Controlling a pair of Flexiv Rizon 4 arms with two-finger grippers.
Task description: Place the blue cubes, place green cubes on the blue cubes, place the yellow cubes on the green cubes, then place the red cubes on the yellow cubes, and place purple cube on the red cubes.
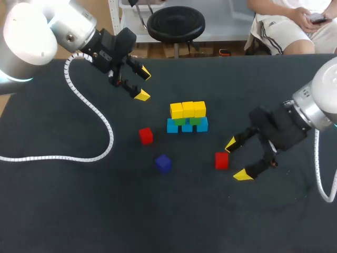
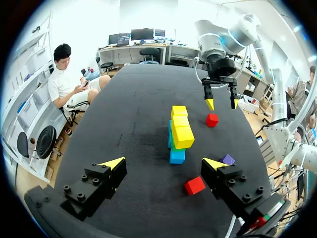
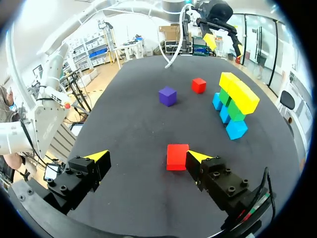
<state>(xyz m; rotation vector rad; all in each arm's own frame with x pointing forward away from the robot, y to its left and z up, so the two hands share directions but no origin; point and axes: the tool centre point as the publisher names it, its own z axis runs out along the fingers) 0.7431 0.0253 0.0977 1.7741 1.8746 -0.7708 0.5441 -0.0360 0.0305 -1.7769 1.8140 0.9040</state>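
Right tool (image 1: 237, 159): fingers spread, gripping nothing, low over the tabletop (image 1: 79, 211). One red cube (image 1: 221, 160) sat just ahead of it, close against one finger in the right wrist view; contact could not be told. Left tool (image 1: 143, 85): also spread and empty, held off at the far side, well apart from every cube.

Stack at mid-tabletop: blue cubes (image 1: 187, 127) in a row at the base, green cubes (image 1: 187, 120) on them, yellow cubes (image 1: 188, 109) in a row on top. These three layers looked done.

Loose on the tabletop: second red cube (image 1: 146, 135) near the stack on the left arm's side, purple cube (image 1: 163, 163) nearer the robot, between the two reds. None touched the stack.

Judgement: roughly the midpoint passed. Left to do: both reds onto the yellow row, then purple on the reds. The right tool looked placed to take the near red first.
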